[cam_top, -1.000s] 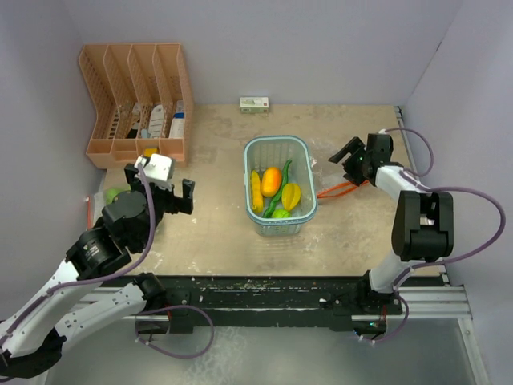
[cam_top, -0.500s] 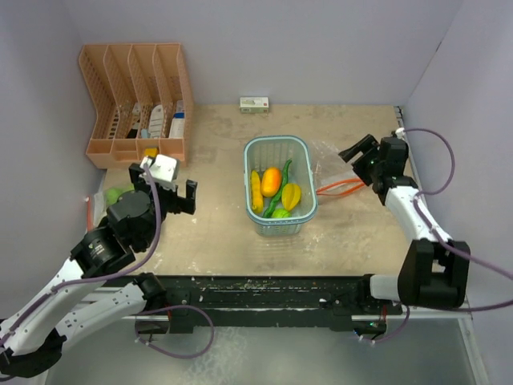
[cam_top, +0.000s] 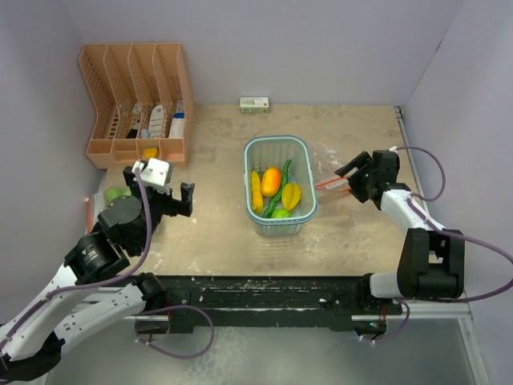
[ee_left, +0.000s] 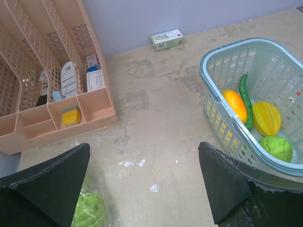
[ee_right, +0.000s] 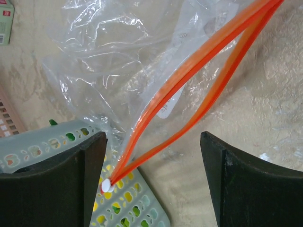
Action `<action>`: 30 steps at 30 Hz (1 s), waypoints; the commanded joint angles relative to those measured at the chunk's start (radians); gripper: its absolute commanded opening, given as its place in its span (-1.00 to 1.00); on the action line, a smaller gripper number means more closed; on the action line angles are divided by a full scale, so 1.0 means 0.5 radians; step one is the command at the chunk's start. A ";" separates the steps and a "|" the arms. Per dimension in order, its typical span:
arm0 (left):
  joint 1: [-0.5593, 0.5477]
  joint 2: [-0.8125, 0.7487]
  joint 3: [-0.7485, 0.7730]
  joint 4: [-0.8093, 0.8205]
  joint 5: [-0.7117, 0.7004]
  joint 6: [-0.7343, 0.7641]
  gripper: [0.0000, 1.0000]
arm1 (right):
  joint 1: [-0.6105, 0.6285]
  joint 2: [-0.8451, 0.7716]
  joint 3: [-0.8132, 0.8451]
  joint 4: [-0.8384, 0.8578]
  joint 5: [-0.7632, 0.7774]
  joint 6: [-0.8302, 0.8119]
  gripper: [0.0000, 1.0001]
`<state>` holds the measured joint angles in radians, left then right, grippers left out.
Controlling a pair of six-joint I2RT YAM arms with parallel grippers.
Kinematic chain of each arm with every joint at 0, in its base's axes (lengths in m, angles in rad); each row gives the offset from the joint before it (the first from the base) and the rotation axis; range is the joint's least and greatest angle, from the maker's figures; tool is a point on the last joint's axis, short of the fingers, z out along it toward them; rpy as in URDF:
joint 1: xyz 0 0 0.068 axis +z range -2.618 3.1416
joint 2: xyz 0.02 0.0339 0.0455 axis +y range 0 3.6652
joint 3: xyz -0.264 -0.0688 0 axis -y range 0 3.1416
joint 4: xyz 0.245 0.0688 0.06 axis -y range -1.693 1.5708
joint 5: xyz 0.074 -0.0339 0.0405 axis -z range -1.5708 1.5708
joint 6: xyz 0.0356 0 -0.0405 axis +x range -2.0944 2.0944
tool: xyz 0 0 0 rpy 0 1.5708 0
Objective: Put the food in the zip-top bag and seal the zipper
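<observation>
The basket stands mid-table and serves as reference.

**Food.** Inside the basket lie an orange fruit, a yellow fruit, a thin green chili, a long yellow piece against the left wall, and a green piece at the near end. One cabbage sits well left of the basket, on the table.

**Bag.** The zip-top bag lies flat just right of the basket. Its orange zipper gapes, and the two strips meet at a white tab over the basket's rim.

**Right gripper**. It is positioned right of the basket, over the bag. The jaws stand apart with the zipper running between them. Neither finger touches it, and nothing is gripped.

**Left gripper**. It is positioned well left of the basket, near the cabbage. The jaws are fully spread with table and part of the cabbage showing between them.

**Other items.** A peach file rack stands left of and behind the basket. A small box lies behind the basket at the back wall.
</observation>
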<state>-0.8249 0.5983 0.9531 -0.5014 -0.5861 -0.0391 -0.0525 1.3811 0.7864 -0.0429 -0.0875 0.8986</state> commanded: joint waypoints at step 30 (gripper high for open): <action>0.006 0.125 0.153 0.003 0.498 0.114 0.99 | 0.008 0.014 0.051 0.648 0.489 -0.153 -1.00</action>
<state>-0.8249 0.6384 0.9607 -0.5278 -0.4786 -0.0044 -0.0525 1.5650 0.8001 0.2565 0.0711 0.9230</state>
